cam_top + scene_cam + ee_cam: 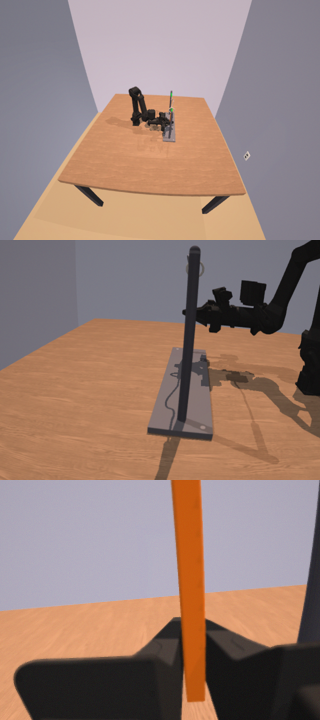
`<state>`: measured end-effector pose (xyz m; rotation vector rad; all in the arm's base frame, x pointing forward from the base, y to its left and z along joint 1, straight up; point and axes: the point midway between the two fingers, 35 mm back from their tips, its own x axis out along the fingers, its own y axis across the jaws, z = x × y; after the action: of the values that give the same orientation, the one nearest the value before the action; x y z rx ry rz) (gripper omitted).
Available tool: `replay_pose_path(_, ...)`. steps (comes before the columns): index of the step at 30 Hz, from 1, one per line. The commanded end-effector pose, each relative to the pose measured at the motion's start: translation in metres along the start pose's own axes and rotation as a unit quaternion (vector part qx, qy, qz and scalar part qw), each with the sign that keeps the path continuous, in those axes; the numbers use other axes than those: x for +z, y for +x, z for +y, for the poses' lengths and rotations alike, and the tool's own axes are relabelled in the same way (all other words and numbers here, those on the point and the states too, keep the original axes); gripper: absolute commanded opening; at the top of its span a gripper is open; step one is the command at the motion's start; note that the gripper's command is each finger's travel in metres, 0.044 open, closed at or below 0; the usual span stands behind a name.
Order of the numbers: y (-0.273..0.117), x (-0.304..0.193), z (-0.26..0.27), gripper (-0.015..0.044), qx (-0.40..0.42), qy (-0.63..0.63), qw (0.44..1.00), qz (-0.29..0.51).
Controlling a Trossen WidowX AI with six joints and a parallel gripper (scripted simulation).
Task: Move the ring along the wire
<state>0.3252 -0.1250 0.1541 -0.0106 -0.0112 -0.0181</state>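
The pale ring [169, 110] [203, 268] hangs around the green part [171, 110] of the wire beside the near post [170, 130] [188, 343]. Its orange handle [191, 570] points down and is seen as a thin sliver in the top view. My gripper [171, 122] [184, 312] [187, 624] is shut on the lower part of the handle, with the handle's bottom end showing between the fingers in the wrist view. The other green part [171, 94] is by the far post [170, 104]. In the exterior view the near post hides most of the wire and the handle.
Both posts stand on a grey base plate [169, 140] [199, 405] on the wooden table [144, 167] [77, 395]. The thin grey wire [173, 102] runs between the green parts. A post [313, 580] stands at the right edge of the wrist view.
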Motion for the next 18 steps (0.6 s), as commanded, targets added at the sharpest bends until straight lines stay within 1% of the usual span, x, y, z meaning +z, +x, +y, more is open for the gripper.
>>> replay_pose_path(1, 0.0, 0.001, -0.001, -0.015, -0.001, 0.0, 1.0, -0.001)
replay_pose_path(18, 0.001, 0.001, 0.016, -0.015, -0.001, 0.001, 1.0, 0.0)
